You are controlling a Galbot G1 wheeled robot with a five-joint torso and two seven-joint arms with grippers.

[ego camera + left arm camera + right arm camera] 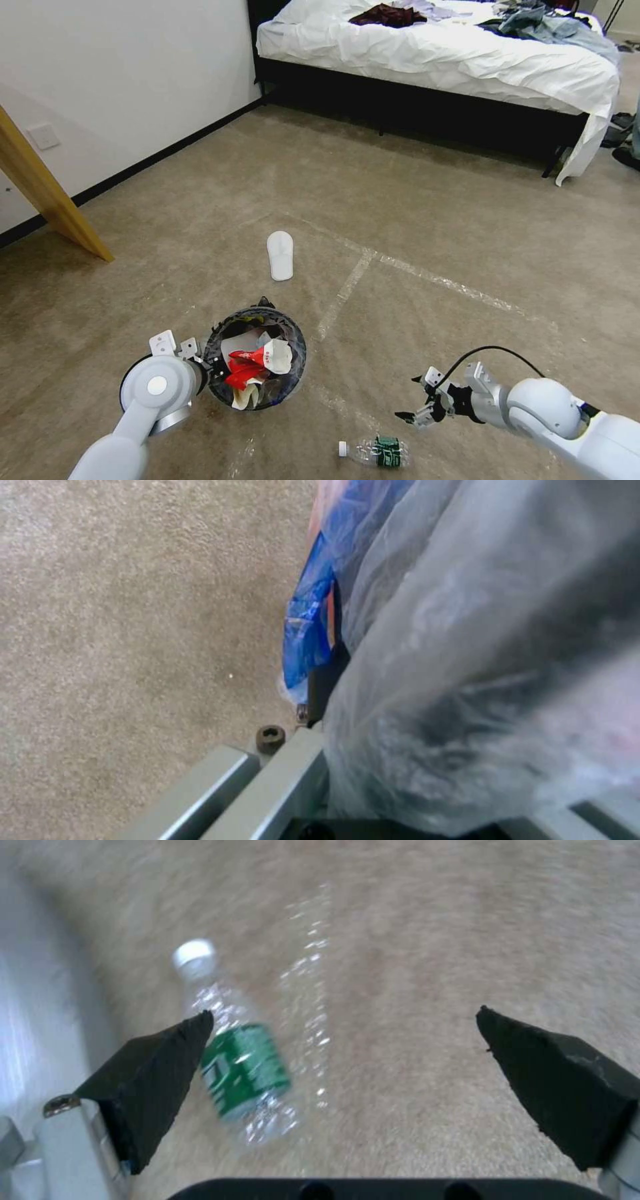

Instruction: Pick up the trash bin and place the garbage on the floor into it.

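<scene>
Bin: the bin (pixel 255 358) hangs by its rim from the left gripper (pixel 200 363), clamped there, litter piled inside.
Bottle: lying on the floor (pixel 413 200) just beside the taped line, cap toward the bin (pixel 240 1060).
Right gripper: spread wide (pixel 415 408), above and off to one side of the bottle.
Doing it well: centre over the green label, fingers across the body, then drop straight.
Left over: one slipper (pixel 280 255) farther out.

White rounded arms, black-tipped right pincer (pixel 408 417), looping black cable, grey metal left pincer (pixel 280 780)
</scene>
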